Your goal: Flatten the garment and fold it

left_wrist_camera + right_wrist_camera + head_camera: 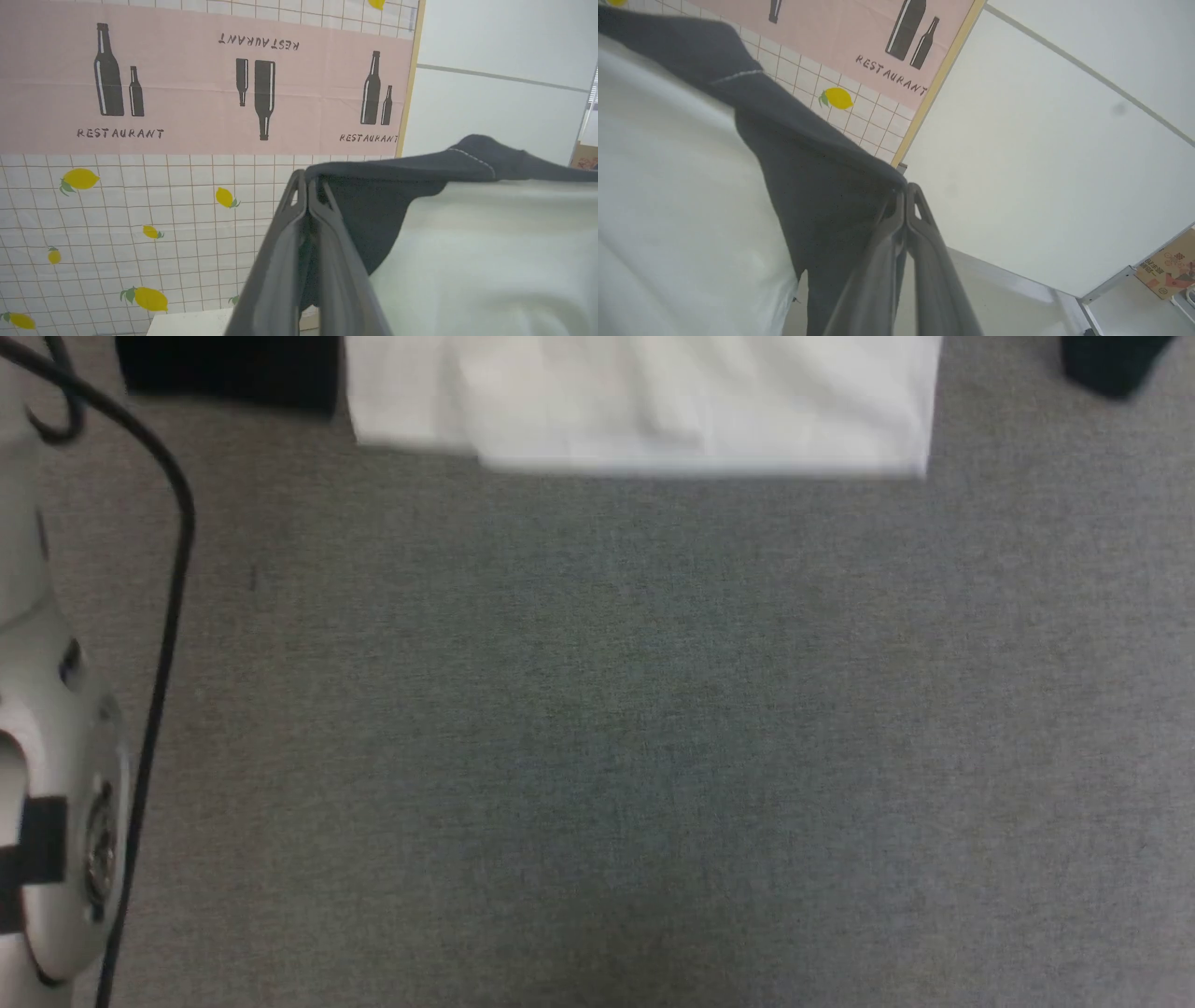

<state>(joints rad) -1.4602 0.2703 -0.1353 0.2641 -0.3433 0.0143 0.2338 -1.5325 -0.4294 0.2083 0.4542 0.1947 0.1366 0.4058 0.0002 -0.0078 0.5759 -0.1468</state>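
The left tool (306, 186) is clenched on black cloth at one top corner of the garment (490, 261). The white body stretches across between the two arms, and its hem hangs above the grey table top (597, 756). The right tool (906, 198) pinches black cloth at the other top corner, jaws tight.

The grey table top spreads below; a pink bottle banner (187, 93) adjoins lemon-print cloth (117, 210) and a white wall (1041, 163).
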